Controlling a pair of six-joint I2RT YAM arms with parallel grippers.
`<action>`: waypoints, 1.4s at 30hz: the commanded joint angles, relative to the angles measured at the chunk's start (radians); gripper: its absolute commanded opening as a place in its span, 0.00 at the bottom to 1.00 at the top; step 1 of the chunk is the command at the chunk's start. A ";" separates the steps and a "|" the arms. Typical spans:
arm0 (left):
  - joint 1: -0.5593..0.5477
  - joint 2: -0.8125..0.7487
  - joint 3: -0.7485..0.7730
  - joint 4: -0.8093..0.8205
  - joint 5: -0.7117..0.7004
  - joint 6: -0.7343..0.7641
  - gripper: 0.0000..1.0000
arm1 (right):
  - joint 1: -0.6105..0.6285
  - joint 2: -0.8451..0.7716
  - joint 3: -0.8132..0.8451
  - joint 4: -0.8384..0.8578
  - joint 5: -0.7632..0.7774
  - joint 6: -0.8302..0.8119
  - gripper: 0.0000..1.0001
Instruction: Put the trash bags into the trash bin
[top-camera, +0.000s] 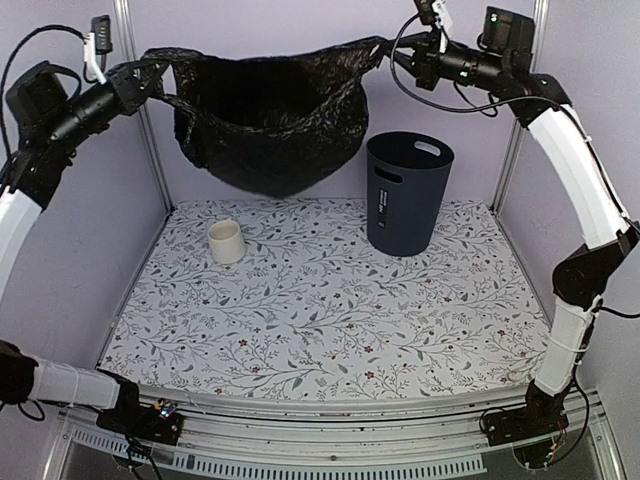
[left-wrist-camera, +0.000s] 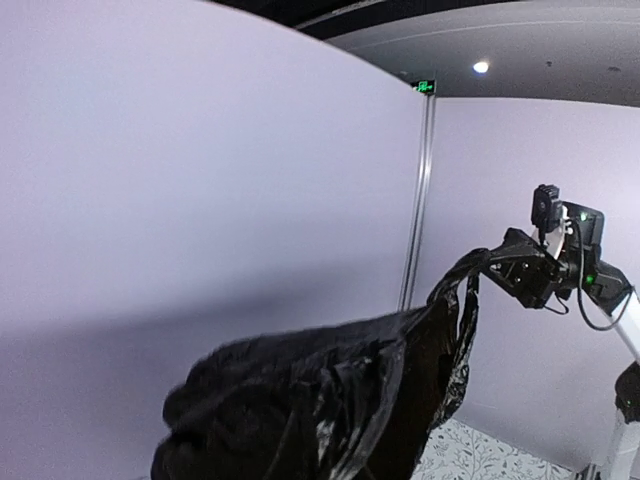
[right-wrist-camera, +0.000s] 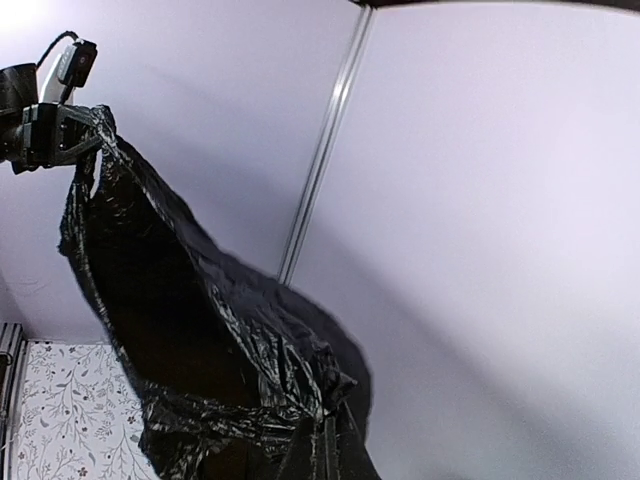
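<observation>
Left gripper (top-camera: 148, 72) and right gripper (top-camera: 388, 48) are each pinching a rim of the trash bag (top-camera: 265, 120). They are holding it spread above the worktop's (top-camera: 330, 330) far edge, beside the trash bin (top-camera: 405, 195), likely so it can be carried over the bin's mouth.

Bin (top-camera: 405, 205) top open; cup (top-camera: 227, 241) well apart; bag (top-camera: 270, 120) hangs above table (top-camera: 330, 320).
</observation>
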 joint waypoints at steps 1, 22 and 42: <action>-0.028 -0.147 -0.177 0.121 -0.016 0.075 0.00 | 0.015 -0.093 -0.067 -0.085 -0.072 -0.119 0.01; -0.082 -0.174 -0.666 0.126 0.032 -0.009 0.00 | 0.055 -0.276 -0.871 0.018 -0.278 -0.177 0.02; -0.082 -0.078 -0.177 -0.235 0.069 -0.013 0.00 | 0.005 -0.270 -0.603 0.003 -0.252 0.000 0.02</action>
